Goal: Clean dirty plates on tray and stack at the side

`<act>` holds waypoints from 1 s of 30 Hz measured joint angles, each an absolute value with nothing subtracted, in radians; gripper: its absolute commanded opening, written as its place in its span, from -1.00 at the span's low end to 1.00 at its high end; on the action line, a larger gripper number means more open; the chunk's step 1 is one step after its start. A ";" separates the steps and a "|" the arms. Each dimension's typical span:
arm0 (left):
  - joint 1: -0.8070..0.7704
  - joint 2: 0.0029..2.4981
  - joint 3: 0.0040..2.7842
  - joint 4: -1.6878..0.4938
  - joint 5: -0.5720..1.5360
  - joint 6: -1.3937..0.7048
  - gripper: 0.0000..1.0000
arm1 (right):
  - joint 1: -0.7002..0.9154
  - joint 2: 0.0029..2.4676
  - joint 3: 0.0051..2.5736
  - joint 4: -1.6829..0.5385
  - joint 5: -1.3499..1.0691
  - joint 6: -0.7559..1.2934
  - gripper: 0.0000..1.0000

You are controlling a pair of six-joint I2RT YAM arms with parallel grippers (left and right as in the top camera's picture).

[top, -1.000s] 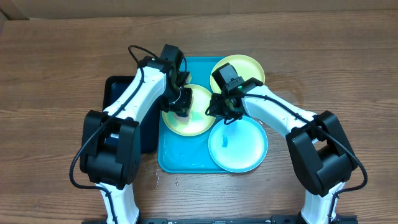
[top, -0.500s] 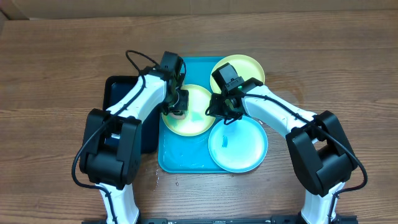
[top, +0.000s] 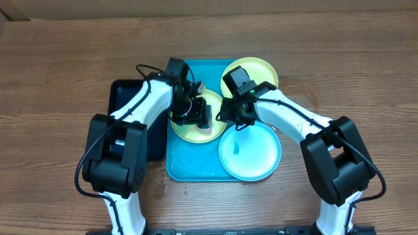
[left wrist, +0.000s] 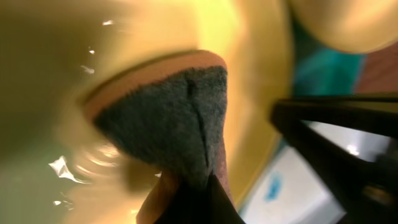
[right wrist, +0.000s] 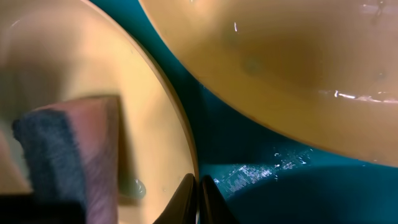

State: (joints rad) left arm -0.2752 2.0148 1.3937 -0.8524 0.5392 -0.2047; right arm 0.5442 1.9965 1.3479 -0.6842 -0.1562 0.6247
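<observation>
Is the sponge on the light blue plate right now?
No, the sponge is pressed onto the middle yellow-green plate.

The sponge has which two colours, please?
The sponge is dark grey over orange-pink; the left wrist view shows it best.

We find the tray [top: 189, 163] in the middle of the table [top: 65, 65], with a smaller tray [top: 124, 98] just beside its left edge. Three plates lie on it: the left plate [top: 186, 130], the far plate [top: 261, 68] behind and to its right, and the near plate [top: 258, 156] overhanging the right rim. The sponge [top: 204, 117] rests on the left plate at the left gripper [top: 194, 112]. The right gripper [top: 236, 119] sits at that plate's right rim.
</observation>
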 measured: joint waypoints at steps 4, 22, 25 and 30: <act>-0.275 2.014 1.530 -0.936 0.564 -0.185 -0.92 | 0.544 1.996 1.348 -0.682 -0.160 0.624 -0.92; -0.280 2.014 1.478 -0.878 0.168 -0.203 -0.92 | 0.544 1.996 1.348 -0.680 -0.161 0.625 -0.92; -0.294 2.014 1.383 -0.800 0.145 -0.224 -0.92 | 0.544 1.996 1.348 -0.681 -0.161 0.624 -0.92; -0.295 1.982 1.306 -0.712 0.153 -0.264 -0.92 | 0.544 1.996 1.348 -0.681 -0.161 0.624 -0.92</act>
